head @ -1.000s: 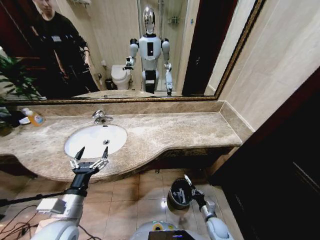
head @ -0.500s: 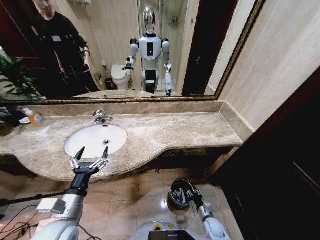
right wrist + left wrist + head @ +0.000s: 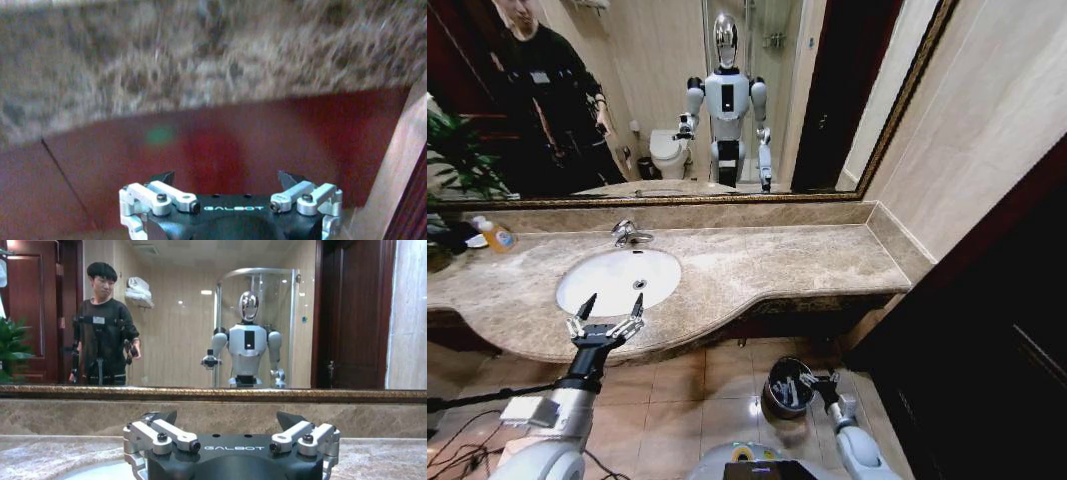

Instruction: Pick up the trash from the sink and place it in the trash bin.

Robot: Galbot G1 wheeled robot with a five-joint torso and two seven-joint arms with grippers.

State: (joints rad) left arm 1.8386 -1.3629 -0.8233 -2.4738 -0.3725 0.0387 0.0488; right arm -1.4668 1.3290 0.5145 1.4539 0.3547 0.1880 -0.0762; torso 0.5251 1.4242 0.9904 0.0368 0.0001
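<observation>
sink (image 3: 587, 272) basin looks bare from here; small litter sits inside the trash bin (image 3: 772, 392) on the floor tiles, at 4 o'clock from the sink. right gripper (image 3: 824, 385) at the bin's 3 o'clock rim, fingers spread, holding nothing. left gripper (image 3: 605, 318) hovers spread at the counter's front edge. task appears essentially done.

White oval sink (image 3: 617, 279) in marble counter, dark trash bin (image 3: 787, 386) on floor
</observation>
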